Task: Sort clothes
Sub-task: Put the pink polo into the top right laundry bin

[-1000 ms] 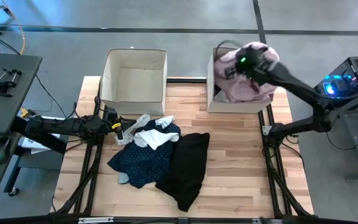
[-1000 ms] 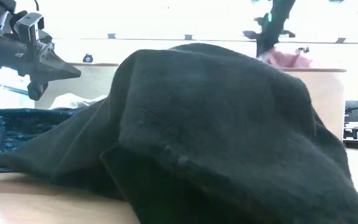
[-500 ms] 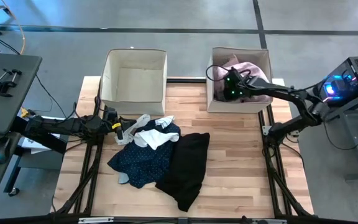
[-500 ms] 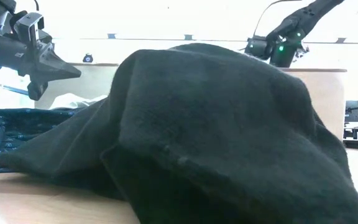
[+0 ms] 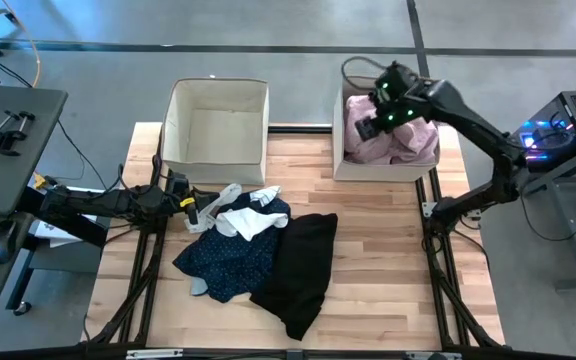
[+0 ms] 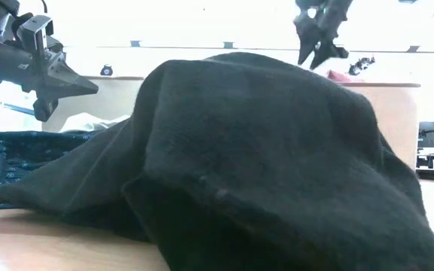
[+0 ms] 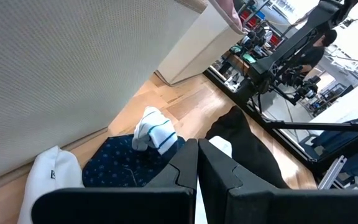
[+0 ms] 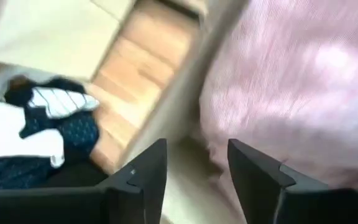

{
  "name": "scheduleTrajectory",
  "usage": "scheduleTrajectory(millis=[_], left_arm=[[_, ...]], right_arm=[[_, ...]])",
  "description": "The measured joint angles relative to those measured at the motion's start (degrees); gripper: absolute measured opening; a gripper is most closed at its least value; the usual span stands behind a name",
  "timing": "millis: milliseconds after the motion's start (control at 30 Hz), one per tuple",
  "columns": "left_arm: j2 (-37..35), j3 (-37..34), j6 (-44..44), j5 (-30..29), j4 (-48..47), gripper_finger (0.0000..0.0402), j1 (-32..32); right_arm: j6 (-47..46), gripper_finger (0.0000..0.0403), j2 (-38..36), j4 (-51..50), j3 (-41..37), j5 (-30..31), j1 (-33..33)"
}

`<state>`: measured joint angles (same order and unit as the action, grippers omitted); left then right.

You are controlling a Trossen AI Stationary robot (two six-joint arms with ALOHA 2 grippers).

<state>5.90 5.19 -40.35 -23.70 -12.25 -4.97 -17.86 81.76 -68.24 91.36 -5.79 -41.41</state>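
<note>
The pink shirt (image 5: 400,142) lies bunched inside the right beige box (image 5: 339,150). My right gripper (image 5: 367,127) hangs open just above it, at the box's left side, with nothing between its fingers (image 8: 146,177). On the table lie the navy dotted dress (image 5: 230,258), a white cloth (image 5: 244,216) on top of it, a striped sock (image 7: 156,134) and the black garment (image 5: 300,268). My left gripper (image 5: 196,214) is shut and waits above the table's left side, beside the white cloth.
The left beige box (image 5: 216,120) stands at the far edge, with nothing showing inside. In the low view the black garment (image 6: 262,165) fills the foreground and hides most of the table. Bare wood shows at the table's near left and right.
My right gripper, which held the pink shirt above the right box, has gone down into the box, let go of the shirt and come up again. The shirt now lies in the box, clear of the fingers.
</note>
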Motion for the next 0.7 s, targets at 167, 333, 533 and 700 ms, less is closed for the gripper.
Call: scheduleTrajectory(millis=[167,333,533,700], left_arm=[[0.0,0.0,0.0,0.0,0.0,0.0,0.0],[0.0,0.0,0.0,0.0,0.0,0.0,0.0],[0.1,0.0,0.0,-0.1,0.0,0.0,0.0],[0.1,0.0,-0.1,-0.1,0.0,0.0,0.0]], right_arm=[[-0.1,0.0151,-0.1,3.7,2.4,13.0,-0.5],[-0.2,0.0125,0.0,9.8,-8.0,15.6,-3.3],[-5.8,0.007,0.1,23.5,-30.2,19.3,-6.5],[-7.7,0.005,0.0,34.4,-41.6,19.1,-7.5]])
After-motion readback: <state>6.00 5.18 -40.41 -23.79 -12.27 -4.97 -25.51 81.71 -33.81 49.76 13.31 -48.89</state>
